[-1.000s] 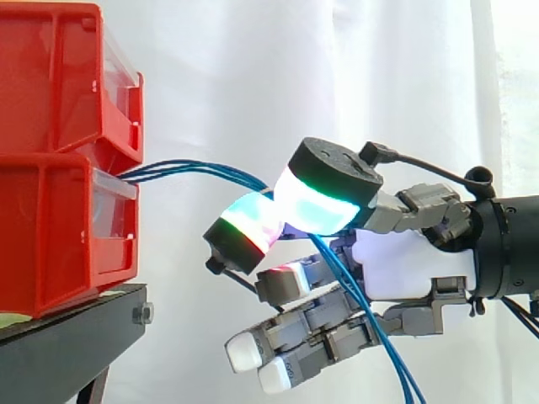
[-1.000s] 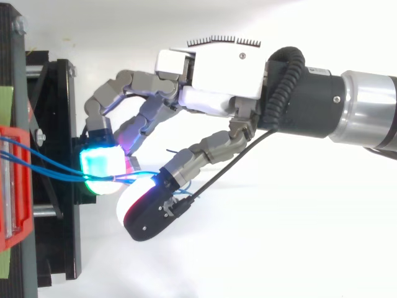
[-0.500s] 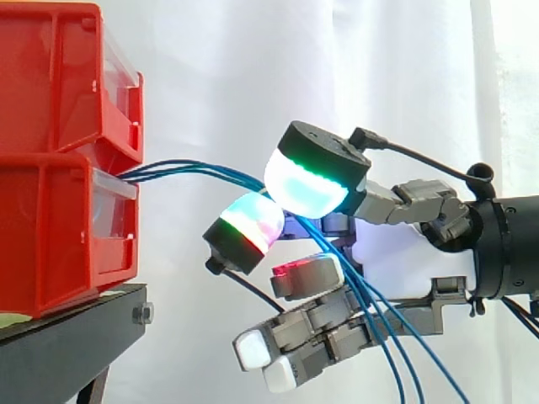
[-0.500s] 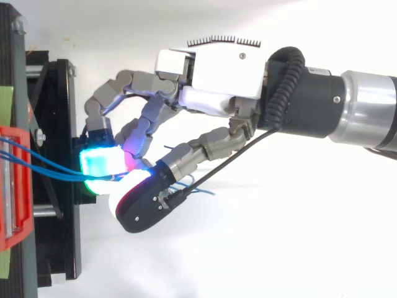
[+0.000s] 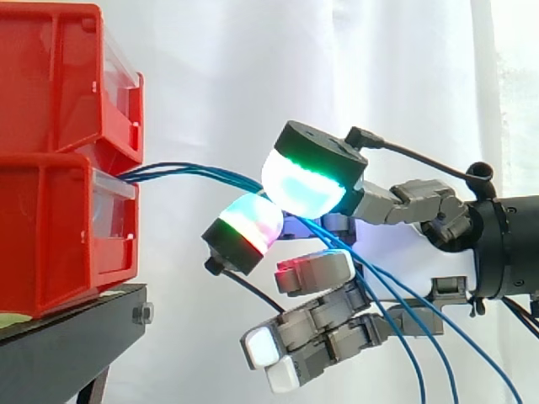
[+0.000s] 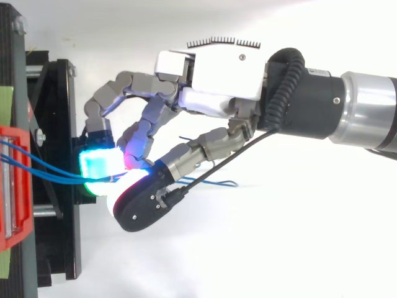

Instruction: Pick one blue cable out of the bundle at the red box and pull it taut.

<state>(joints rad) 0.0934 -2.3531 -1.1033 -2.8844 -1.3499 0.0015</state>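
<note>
From the side, the blue cables (image 5: 185, 170) are thin, glossy strands. They leave the gap between the two stacked red bins (image 5: 50, 244) as a tight bundle. They run nearly level to my hand (image 5: 396, 202), arching slightly, with no sag. My thumb pad, glowing green and cyan, sits just above a fingertip pad (image 5: 246, 225) lit green and red, and the bundle goes in between them, clamped there. I cannot tell how many strands are in the pinch. In front of my palm the cables fan into separate strands that hang down to the right. My other fingers are loosely curled below and hold nothing. The bins stand on a black stand (image 5: 67, 337) before a white curtain (image 5: 219, 76).

From above, strands of the blue cables (image 6: 59, 176) cross from the red bins (image 6: 12, 186) over the black stand (image 6: 62, 236), converging where the cyan pad meets my thumb. A loose strand shows beyond my hand (image 6: 217, 74).
</note>
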